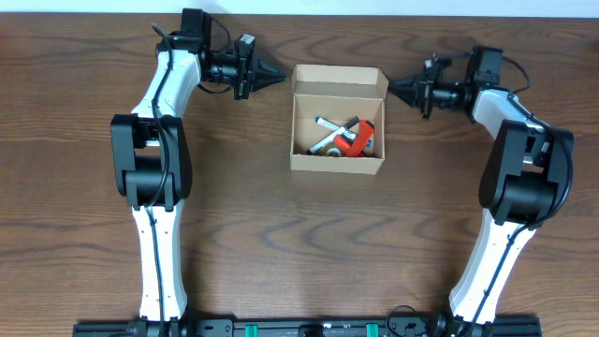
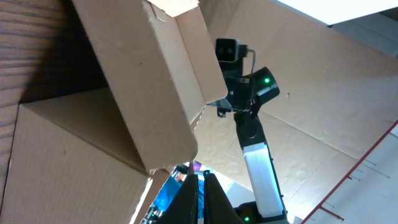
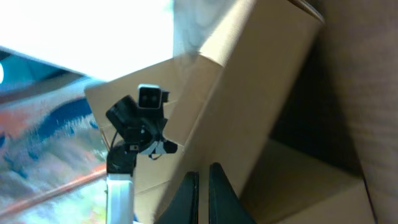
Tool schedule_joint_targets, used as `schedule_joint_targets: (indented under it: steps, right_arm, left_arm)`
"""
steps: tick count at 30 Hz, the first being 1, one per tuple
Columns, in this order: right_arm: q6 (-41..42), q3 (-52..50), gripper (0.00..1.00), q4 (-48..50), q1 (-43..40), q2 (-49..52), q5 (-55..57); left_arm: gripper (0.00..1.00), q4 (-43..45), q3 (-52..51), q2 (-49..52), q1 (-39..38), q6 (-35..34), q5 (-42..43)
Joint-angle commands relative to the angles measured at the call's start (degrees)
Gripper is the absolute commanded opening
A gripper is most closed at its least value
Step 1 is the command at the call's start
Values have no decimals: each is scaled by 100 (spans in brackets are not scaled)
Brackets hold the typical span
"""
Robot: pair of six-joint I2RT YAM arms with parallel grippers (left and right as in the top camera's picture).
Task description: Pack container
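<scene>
Overhead, orange item [image 1: 352, 139] inside container [image 1: 337, 165], wrists, outer walls only

Overhead top-down; wrist views close, sharing container [image 1: 337, 165].

A dark, wood-grain table [image 1: 281, 271] lay beneath the left gripper [image 1: 281, 75] and right gripper [image 1: 393, 89]. Beyond both, a pale strip [image 1: 421, 7] ran along the table's far edge. Ahead of the left gripper stood a tan panel [image 2: 323, 81], with bright white light [image 2: 373, 7] above it.
</scene>
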Motion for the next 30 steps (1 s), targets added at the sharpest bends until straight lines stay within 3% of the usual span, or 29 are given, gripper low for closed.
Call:
schedule_joint_targets:
  steps: [1,12,30]
  right_arm:
    - [101,-17,1,-372,46,13,389]
    - [0,-22,1,-800,92,28,535]
    - [240,-22,1,-74,345,28,284]
  left_arm:
    - [6,-20,85,4,9,125,109]
    - [6,-24,85,4,13,122,103]
    - [6,-129,85,4,15,90,90]
